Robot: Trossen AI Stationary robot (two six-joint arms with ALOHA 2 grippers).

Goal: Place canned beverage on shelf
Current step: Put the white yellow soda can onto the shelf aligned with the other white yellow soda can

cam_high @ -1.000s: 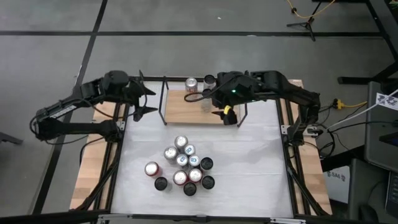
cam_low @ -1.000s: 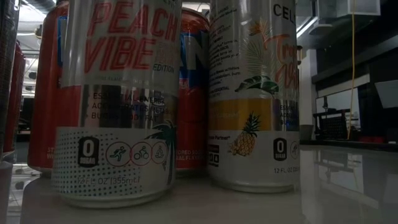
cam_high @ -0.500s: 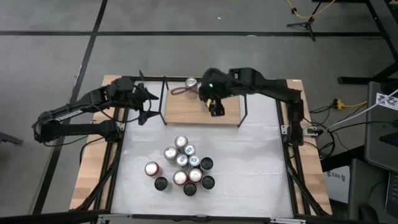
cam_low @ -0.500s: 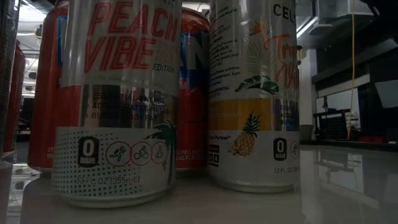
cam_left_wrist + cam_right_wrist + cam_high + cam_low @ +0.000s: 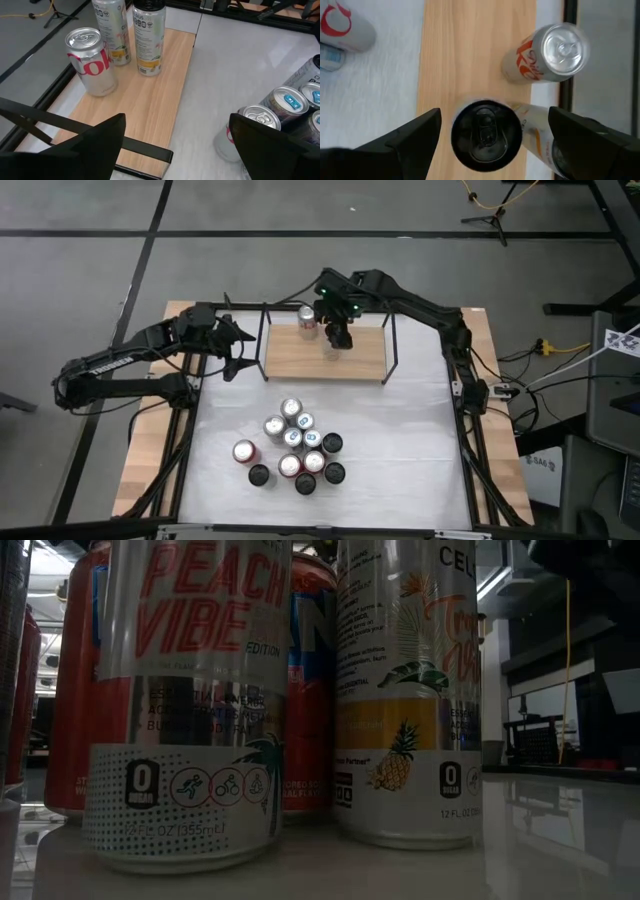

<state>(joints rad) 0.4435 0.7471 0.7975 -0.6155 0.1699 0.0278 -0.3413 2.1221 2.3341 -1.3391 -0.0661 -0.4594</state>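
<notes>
Our right end effector [image 5: 487, 145] hangs released above the black-topped can [image 5: 486, 134], which stands on the shelf [image 5: 300, 360]. We should lower straight down, fingers clear of the neighbouring cans [image 5: 555, 52]. The left end effector [image 5: 172, 135] waits released beside the shelf.

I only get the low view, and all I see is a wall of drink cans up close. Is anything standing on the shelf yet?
Observer: Yes. Three cans stand near the back edge of the shelf: a silver cola can, a pale slim can and a black-topped slim can.
Operator: Where are the robot's hands?
Observer: The right gripper hangs over the black-topped slim can, fingers open on either side and not touching it.
Operator: And the other one?
Observer: The left gripper waits open, just off the shelf's left end.
</notes>
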